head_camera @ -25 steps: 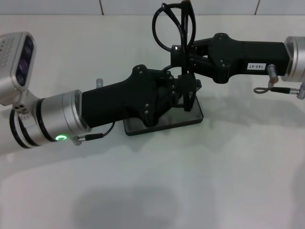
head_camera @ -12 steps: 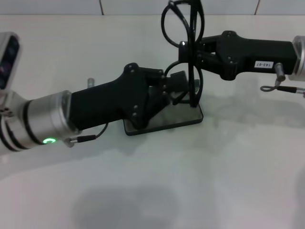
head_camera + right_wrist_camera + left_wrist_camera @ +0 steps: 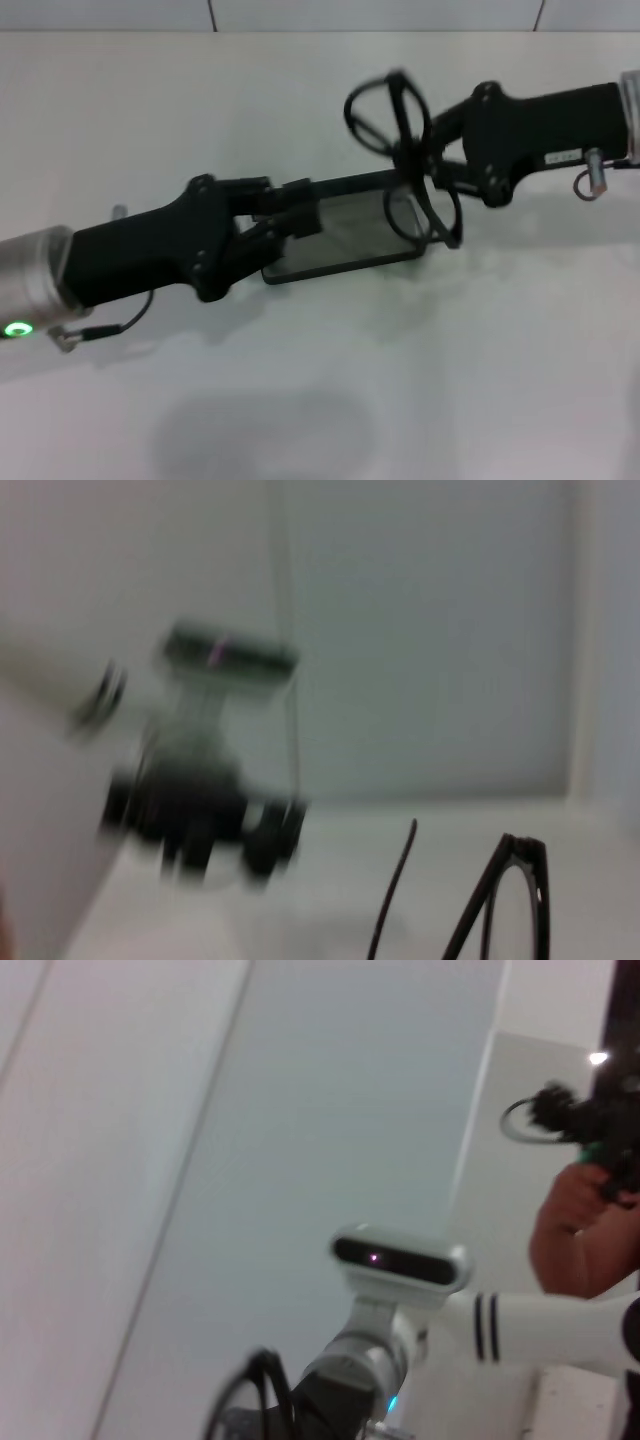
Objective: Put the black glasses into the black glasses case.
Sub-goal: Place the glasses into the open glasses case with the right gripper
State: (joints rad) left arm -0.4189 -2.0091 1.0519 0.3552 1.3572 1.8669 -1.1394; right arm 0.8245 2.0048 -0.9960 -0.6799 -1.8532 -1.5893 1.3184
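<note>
The black glasses (image 3: pixel 385 112) hang in the air, tilted, over the right end of the black glasses case (image 3: pixel 345 232), with my right gripper (image 3: pixel 418 162) shut on their frame. Their temple arms reach down toward the case's right edge. The right wrist view also shows the glasses (image 3: pixel 505 900) close up. The case lies open on the table with its grey lining showing. My left gripper (image 3: pixel 305 208) is at the case's left end, its fingers nearly shut and nothing seen between them.
The white table (image 3: pixel 420 380) spreads out on all sides of the case. The left wrist view shows the robot's right wrist camera (image 3: pixel 400 1260) and a person's arm (image 3: pixel 575 1230) at the side.
My left arm has drawn back to the left, off the case, so the grey lining now shows. The right gripper has tilted the glasses and lowered them toward the case's right end.
</note>
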